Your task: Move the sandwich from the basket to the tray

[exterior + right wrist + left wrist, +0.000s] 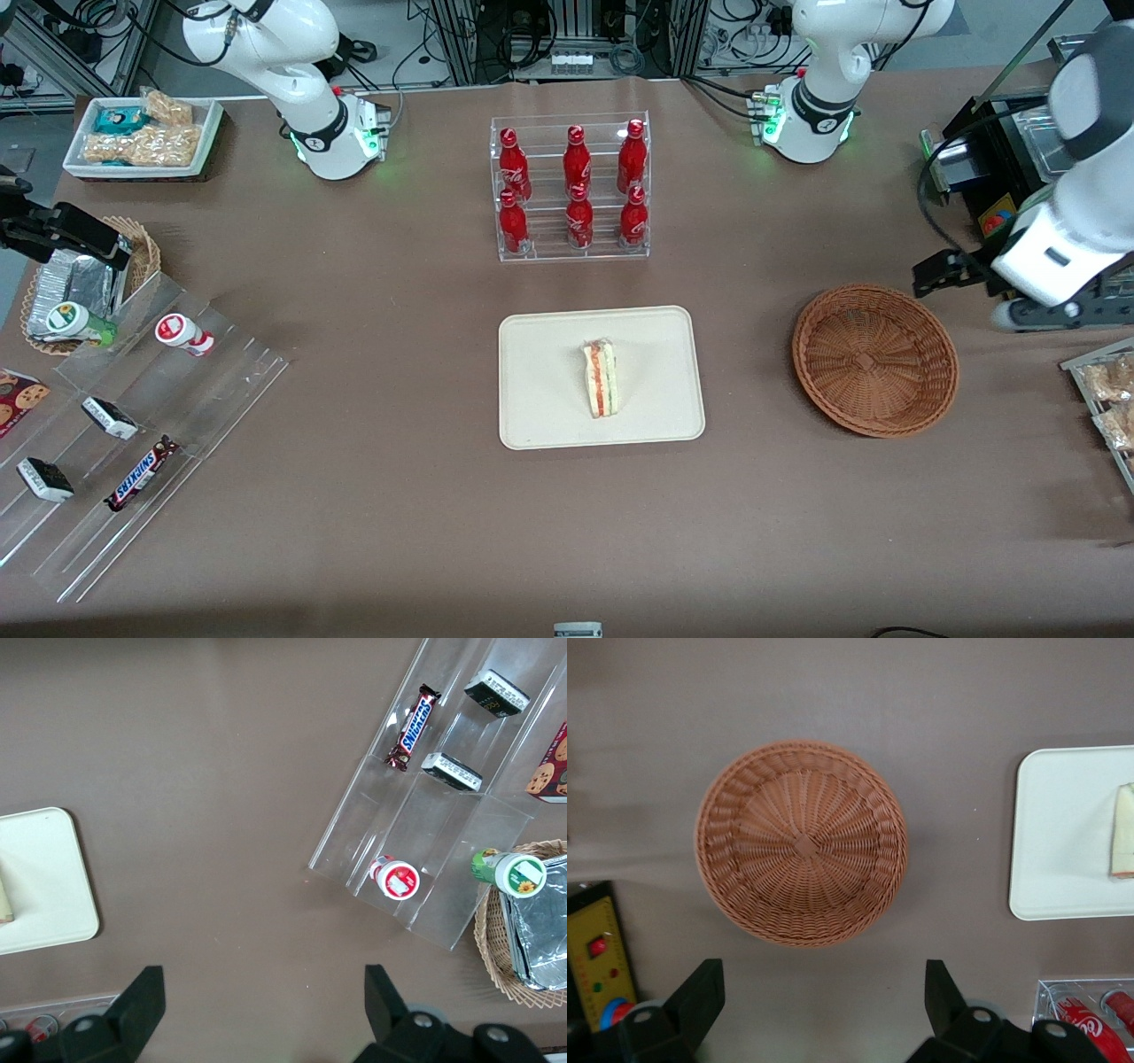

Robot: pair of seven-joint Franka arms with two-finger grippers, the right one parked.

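Glossy white arm [1076, 213] with grey joint bands, black cabling, and a black two-fingered tool [824, 997].

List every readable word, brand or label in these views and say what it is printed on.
"SNICKERS": candy bar on the clear rack.
Red bottles: white script logo, too small to read.
Dark bars, cookie box, green-lidded bottle: print unreadable.
Sandwich, tray, basket: no text.
Open gripper above the basket: no text.

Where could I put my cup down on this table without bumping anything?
Bare cloth lies between the tray holding the sandwich and the empty basket, and nearer the camera. The acrylic rack end is crowded. The open gripper hovers above the basket's edge.
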